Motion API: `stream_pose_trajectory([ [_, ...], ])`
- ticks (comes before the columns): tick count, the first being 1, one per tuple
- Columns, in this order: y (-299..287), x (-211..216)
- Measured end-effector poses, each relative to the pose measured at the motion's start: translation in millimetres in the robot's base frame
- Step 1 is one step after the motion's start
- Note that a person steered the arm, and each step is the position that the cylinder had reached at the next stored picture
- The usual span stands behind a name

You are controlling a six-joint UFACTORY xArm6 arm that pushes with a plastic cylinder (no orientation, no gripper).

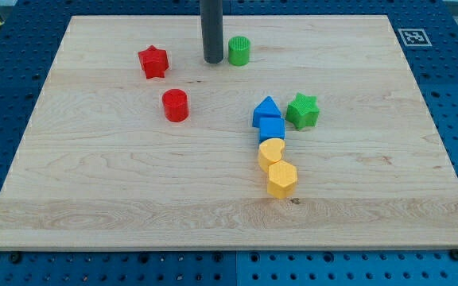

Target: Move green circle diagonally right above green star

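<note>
The green circle (239,50) stands near the view's top, a little right of centre. My tip (212,59) is just to its left, a small gap apart. The green star (302,110) lies lower and to the right, beside the blue blocks. The green circle sits up and to the left of the green star.
A red star (153,61) and a red circle (175,105) lie at the left. A blue triangle-like block (267,110), a blue cube (272,128), a yellow heart (271,151) and a yellow hexagon (281,179) form a column left of the green star. The wooden board (94,199) has a tag (412,36) at its top right.
</note>
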State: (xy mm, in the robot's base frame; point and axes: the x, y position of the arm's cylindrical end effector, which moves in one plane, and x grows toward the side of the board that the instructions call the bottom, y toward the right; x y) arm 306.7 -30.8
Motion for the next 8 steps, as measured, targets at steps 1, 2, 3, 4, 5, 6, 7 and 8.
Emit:
stream_pose_trajectory([
  [1,0.0,0.0],
  [2,0.0,-2.8],
  [3,11.5,-14.1],
  [4,29.4,-15.4],
  [5,49.7,0.0],
  [6,50.3,-4.2],
  [7,62.8,-15.1],
  [8,73.1,-15.2],
])
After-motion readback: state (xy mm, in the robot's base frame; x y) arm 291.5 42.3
